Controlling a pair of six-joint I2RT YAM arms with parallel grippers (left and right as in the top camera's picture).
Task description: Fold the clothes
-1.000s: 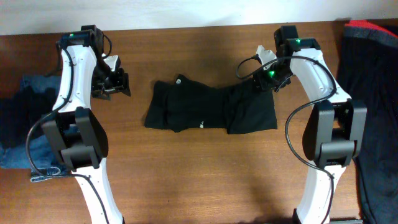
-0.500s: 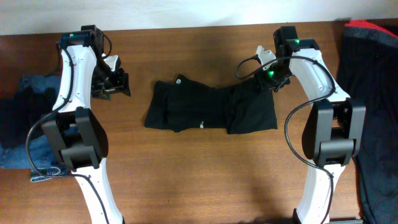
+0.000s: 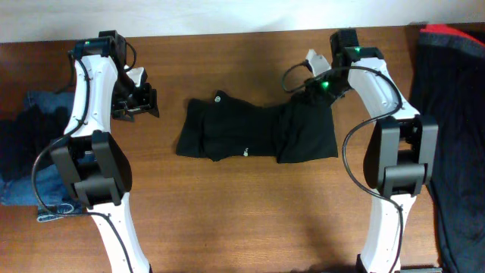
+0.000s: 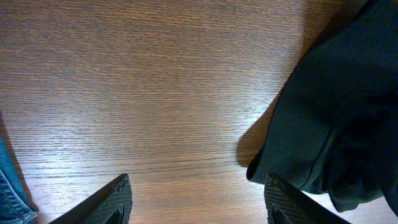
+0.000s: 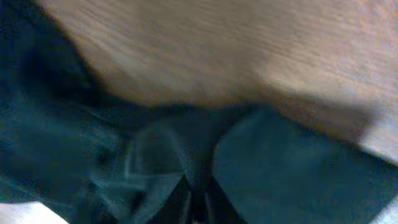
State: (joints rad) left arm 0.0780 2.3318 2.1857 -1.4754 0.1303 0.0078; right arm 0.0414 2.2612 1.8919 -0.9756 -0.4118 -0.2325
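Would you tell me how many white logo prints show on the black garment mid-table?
2 on the black garment: one logo print by its far edge, left of centre; another at its near edge, centre. Folds may hide more.

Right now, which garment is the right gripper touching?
The wide black garment in the middle: the right gripper pinches its far right corner. The blue jeans at left and the dark cloth at right lie apart.

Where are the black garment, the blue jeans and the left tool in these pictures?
black garment [image 3: 254,135]: overhead view, middle of the fabric.
blue jeans [image 3: 17,188]: overhead view, denim at the picture's left edge.
left tool [image 3: 150,103]: overhead view, midway between its open fingertips.
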